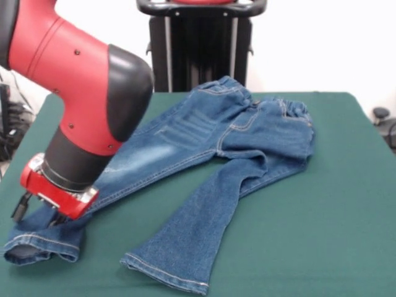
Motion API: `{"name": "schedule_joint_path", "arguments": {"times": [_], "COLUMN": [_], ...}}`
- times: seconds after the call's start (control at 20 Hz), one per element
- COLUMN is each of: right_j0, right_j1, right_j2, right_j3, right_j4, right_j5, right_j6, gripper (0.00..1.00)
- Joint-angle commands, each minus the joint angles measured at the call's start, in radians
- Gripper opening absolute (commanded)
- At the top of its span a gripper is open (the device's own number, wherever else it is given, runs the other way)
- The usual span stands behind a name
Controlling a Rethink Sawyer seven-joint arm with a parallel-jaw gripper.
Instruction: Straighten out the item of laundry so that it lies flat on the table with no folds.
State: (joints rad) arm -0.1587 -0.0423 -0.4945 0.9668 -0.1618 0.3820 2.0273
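Green table (346, 204); soft limp jeans (247, 142), hem under gripper (59, 218), finger state unclear; best grabbed at hem.

Beyond the far edge, a pale, plain wall (322, 43) fills the background. At the left margin sits a dark tangle of cables and gear (11, 117), too murky to make out piece by piece. Over at the right margin, a small dark rounded object (381, 114) pokes up beside more dark equipment (391, 133), cut off by the edge.
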Motion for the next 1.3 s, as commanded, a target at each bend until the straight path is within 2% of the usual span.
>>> {"name": "schedule_joint_path", "arguments": {"times": [0.05,0.15,0.4,0.8,0.95,1.1,1.3], "right_j0": [-0.044,-0.051,-0.105,-0.132,-0.16,-0.173,-0.2], "right_j1": [0.119,0.107,0.033,-0.026,-0.121,-0.243,-0.364], "right_j2": [0.042,0.06,0.174,0.236,0.297,0.332,0.391], "right_j3": [0.031,0.048,0.128,0.183,0.275,0.372,0.456], "right_j4": [-0.063,-0.051,-0.035,-0.049,-0.07,-0.065,-0.055], "right_j5": [-0.104,-0.095,-0.088,-0.04,-0.036,0.027,0.1], "right_j6": [0.085,0.081,0.018,-0.031,-0.092,-0.124,-0.157], "gripper": [1.0,1.0,1.0,1.0,1.0,1.0,1.0]}}
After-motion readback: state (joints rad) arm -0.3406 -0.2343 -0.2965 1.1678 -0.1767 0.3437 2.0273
